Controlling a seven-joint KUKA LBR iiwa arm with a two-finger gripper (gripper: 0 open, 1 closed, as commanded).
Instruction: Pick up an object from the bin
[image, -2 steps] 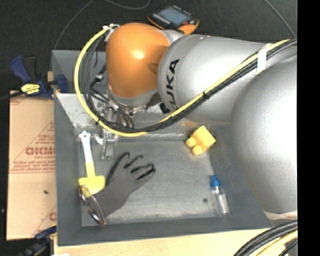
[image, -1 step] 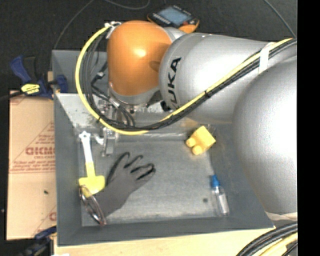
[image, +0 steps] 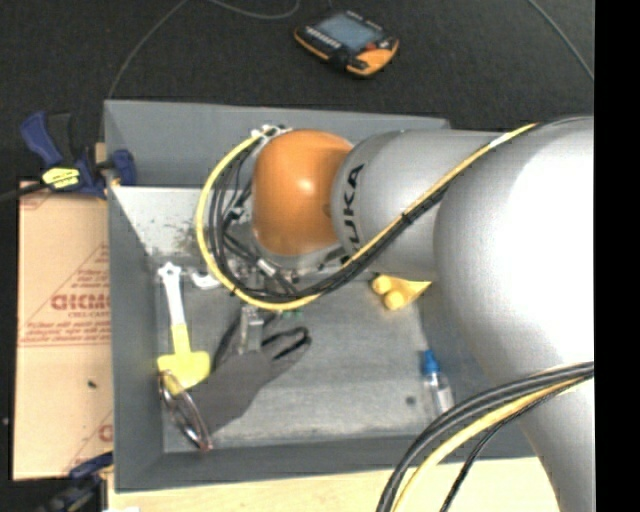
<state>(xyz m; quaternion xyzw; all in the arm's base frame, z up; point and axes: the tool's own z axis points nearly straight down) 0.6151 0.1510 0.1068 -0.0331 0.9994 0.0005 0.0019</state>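
Observation:
My gripper (image: 252, 326) reaches down below the orange wrist cover, in the left middle of the bin. It stands just over the upper end of a flat black cloth-like piece (image: 235, 385) that runs toward the bin's front left. A black loop (image: 286, 343) lies right beside the gripper on its right. To its left lies a tool with a yellow handle and a white head (image: 179, 330).
A clear wire-rimmed thing (image: 187, 416) lies in the front left corner by the yellow handle's end. A yellow object (image: 396, 290) shows under the arm at the right, and a blue-capped pen-like thing (image: 434, 378) lies by the right wall. The arm covers the bin's back right.

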